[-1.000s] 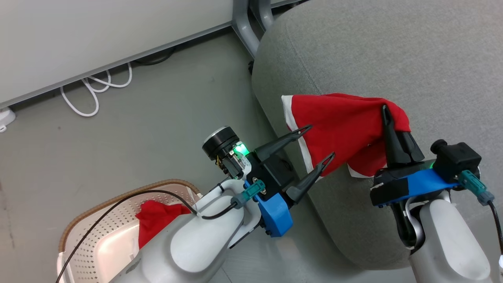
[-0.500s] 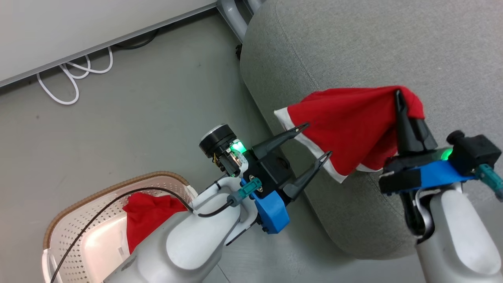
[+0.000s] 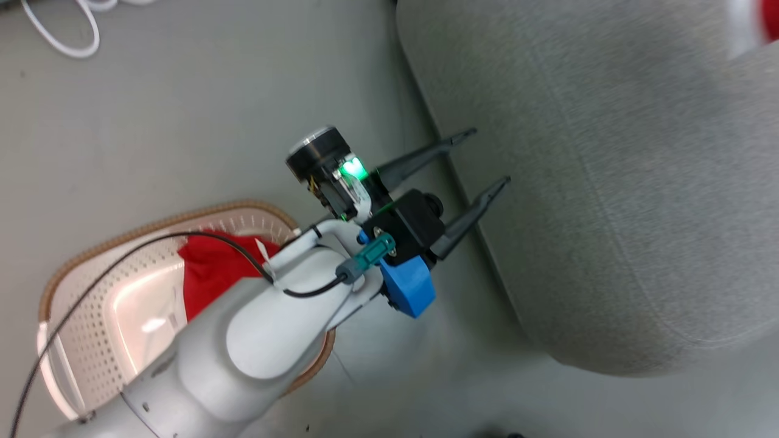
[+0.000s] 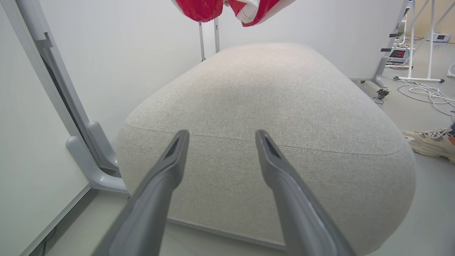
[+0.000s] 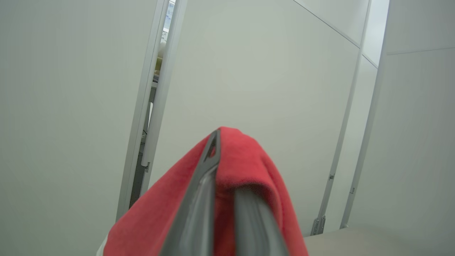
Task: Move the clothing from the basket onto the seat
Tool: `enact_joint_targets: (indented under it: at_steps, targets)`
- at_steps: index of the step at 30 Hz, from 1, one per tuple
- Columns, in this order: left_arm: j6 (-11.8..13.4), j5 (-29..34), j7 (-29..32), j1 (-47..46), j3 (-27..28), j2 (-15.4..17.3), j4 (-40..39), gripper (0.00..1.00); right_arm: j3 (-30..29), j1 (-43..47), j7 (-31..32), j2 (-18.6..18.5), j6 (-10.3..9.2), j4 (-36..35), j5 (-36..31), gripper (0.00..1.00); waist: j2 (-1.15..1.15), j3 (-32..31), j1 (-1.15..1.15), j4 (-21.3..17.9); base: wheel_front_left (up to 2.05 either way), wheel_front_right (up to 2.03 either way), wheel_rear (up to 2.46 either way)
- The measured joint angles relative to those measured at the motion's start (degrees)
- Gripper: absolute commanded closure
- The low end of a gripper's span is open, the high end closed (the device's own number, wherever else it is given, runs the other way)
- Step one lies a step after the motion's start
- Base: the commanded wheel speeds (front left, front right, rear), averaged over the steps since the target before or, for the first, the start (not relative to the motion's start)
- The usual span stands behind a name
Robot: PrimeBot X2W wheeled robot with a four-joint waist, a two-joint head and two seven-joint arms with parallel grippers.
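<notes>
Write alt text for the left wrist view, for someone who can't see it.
The open left gripper points at a grey seat, with red clothing hanging above it. A shoe shows at the right edge.

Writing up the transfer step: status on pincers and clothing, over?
Left pincer open, empty, facing seat. Right pincer shut on red garment, held above seat. Second garment in basket. Shoe on floor beside seat.

Basket garment half hidden by forearm — hanging garment cropped above.
</notes>
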Motion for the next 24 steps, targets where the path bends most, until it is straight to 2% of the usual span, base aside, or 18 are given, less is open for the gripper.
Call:
enact_joint_targets:
  at_steps: [6,10,14,18,24]
  targets:
    - [-0.2,1.1,1.1,-3.5,-0.2,2.0,-2.0,0.00,-7.2,-4.8,0.0,-6.1,0.00,2.3,-0.5,1.00,0.00,7.2,0.01,1.7,0.00,0.00,0.00]
    - [-0.5,1.6,1.5,-5.1,-0.4,3.1,-3.1,0.00,-10.1,-6.4,0.0,-7.3,0.00,7.6,-0.2,1.00,0.00,11.4,0.01,2.9,0.00,0.00,0.00]
    - [-0.6,1.8,1.7,-5.7,-0.5,3.7,-3.6,0.00,-9.9,-6.2,0.0,-6.7,0.01,13.5,-1.1,1.00,0.00,14.4,0.01,3.9,0.00,0.00,0.00]
    - [-0.4,1.8,1.7,-6.0,-0.5,4.3,-3.8,0.00,-9.8,-4.9,0.0,-4.2,0.00,19.6,-1.5,1.00,0.00,15.8,0.01,4.7,0.00,0.00,0.00]
    - [-0.1,1.5,1.7,-5.9,-0.7,4.7,-4.0,0.00,-8.8,-2.1,0.0,-0.7,0.01,23.4,-1.9,1.00,0.00,15.6,0.01,4.5,0.00,0.00,0.00]
